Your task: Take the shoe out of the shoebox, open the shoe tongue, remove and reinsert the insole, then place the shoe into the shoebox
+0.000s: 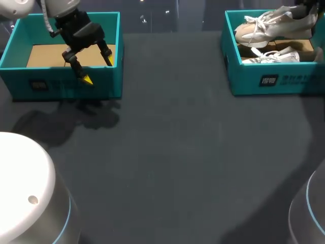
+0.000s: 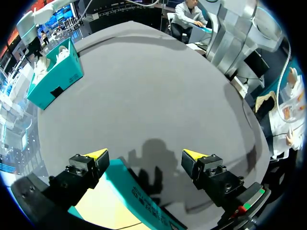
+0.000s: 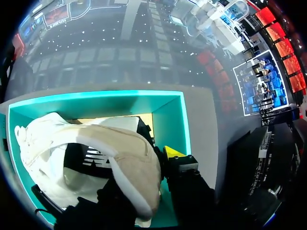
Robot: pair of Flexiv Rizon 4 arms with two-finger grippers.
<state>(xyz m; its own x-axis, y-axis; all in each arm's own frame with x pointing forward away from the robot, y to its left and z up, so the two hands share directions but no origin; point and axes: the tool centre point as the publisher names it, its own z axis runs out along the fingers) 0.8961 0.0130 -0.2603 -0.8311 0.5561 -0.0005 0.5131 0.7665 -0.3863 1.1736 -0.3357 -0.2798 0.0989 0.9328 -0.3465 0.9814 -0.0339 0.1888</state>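
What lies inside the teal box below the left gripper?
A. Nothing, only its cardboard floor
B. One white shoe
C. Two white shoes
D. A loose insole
A: in the head view the teal box under the open left gripper shows only bare cardboard inside.

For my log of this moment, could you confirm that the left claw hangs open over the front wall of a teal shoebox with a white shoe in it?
Not quite. The shoebox under the left claw has no shoe in it, and the head view shows only its bare cardboard floor. The claw does hang open over the front wall. The white shoes are in the other shoebox.
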